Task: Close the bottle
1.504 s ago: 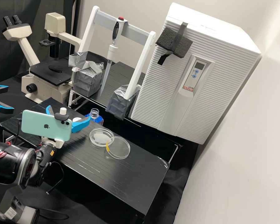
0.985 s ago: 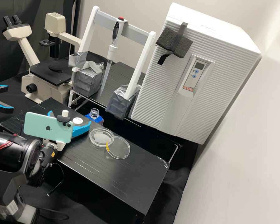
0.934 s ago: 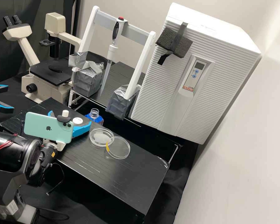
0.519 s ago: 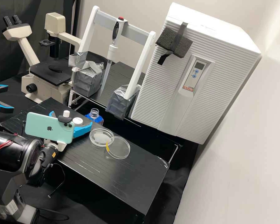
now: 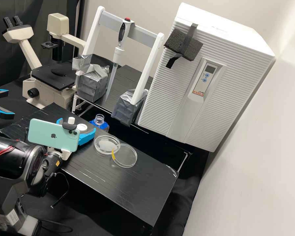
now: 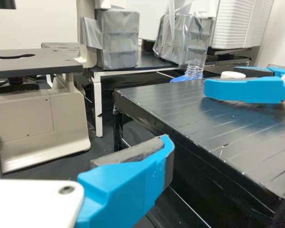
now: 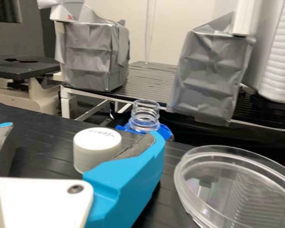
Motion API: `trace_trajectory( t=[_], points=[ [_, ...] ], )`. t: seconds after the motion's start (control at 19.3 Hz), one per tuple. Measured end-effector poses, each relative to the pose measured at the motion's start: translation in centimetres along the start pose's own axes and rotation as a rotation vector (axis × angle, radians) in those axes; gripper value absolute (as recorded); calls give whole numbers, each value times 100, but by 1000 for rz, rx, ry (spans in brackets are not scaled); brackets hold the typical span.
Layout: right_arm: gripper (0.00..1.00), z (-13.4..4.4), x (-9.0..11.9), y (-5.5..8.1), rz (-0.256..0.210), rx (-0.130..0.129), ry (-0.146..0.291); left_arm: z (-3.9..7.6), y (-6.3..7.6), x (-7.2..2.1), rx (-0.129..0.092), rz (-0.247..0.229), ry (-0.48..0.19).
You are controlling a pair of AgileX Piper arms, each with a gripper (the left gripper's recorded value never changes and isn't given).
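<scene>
1. The white cap [image 7: 97, 145] stands flat on the black table [image 5: 127, 183], near its far edge, between the two blue fingers of the right tool [image 5: 77, 127].
2. The right tool is spread open. One finger lies against the cap's side and the other is held well apart from it, so nothing is gripped yet.
3. The bottle [image 5: 100, 120] is seen upright and uncapped just beyond the table's far edge, on a lower level. Its open neck points straight up.
4. In the high view the bottle lies at about 2 o'clock from the cap, just beside it. This short offset, up and across the table edge, is judged to be what the coming move turns on.
5. The cap's flat top is already aligned with the bottle's vertical axis, so no tilt is judged necessary.
6. The left tool [image 5: 0, 103] is held open and empty at about 9 o'clock from the cap, well apart. The right arm is clearly the nearer one.
</scene>
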Motion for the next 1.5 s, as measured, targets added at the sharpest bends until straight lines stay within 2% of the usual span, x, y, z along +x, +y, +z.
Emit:
trace_trajectory(
  t=[0.31, 0.62, 1.5],
  points=[
    [0, 12, 1, 10, 5, 6, -6, 0, 0, 0, 0, 0, 0],
    [0, 27, 37, 67, 34, 6, -15, 0, 0, 0, 0, 0, 0],
    [0, 56, 42, 88, 44, 4, -28, 8, -21, -11, -8, -4, 2]
  ],
)
